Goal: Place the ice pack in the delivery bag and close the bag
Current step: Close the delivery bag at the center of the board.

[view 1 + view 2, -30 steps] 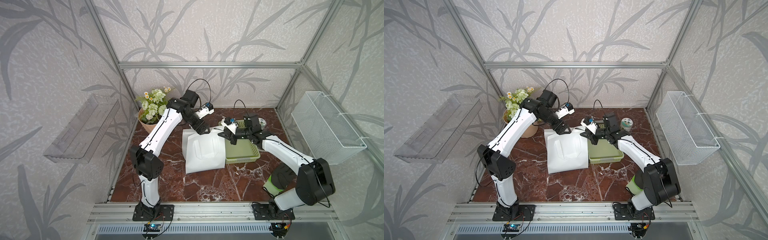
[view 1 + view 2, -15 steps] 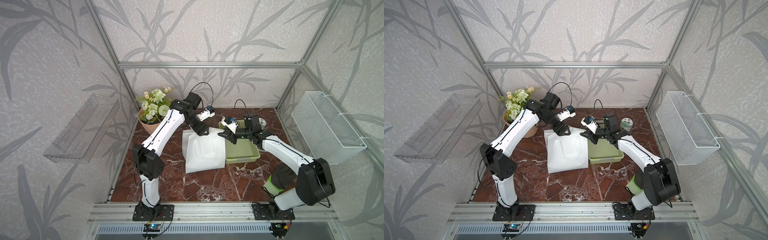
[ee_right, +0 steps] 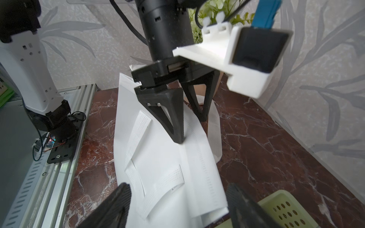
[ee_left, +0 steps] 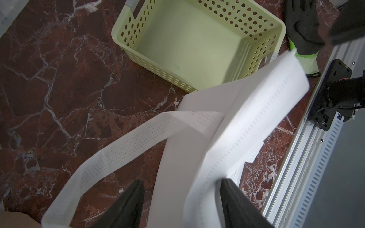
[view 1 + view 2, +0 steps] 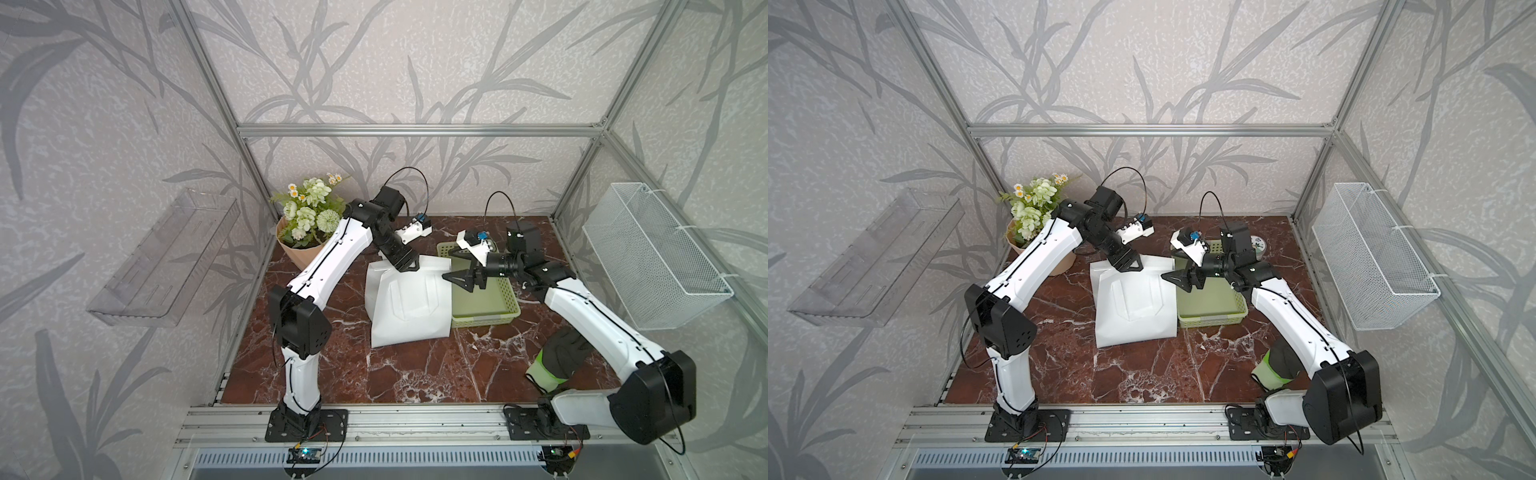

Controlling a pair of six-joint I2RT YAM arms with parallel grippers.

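The delivery bag (image 5: 409, 305) (image 5: 1133, 305) is a white tote standing upright on the marble table, its mouth upward. My left gripper (image 5: 409, 266) (image 5: 1129, 266) points down at the bag's top edge. In the left wrist view its jaws (image 4: 181, 197) stand apart with the bag's rim (image 4: 256, 110) between them, and a loop handle (image 4: 128, 146) trails off to one side. My right gripper (image 5: 457, 278) (image 5: 1177, 280) is open at the bag's top right corner. In the right wrist view that corner (image 3: 207, 209) lies loose between the spread fingers (image 3: 177, 197). The ice pack does not show in any view.
An empty green perforated basket (image 5: 486, 303) (image 4: 187, 39) touches the bag's right side. A flower bouquet in brown paper (image 5: 309, 216) stands at the back left. A black and green glove (image 5: 557, 357) lies under my right arm. A small round tin (image 5: 1259, 245) sits behind the basket. A wire basket (image 5: 652, 257) hangs on the right wall.
My right gripper went from shut to open and let go of the bag's corner. My left gripper shifted slightly forward over the bag's top edge, and its jaws narrowed.
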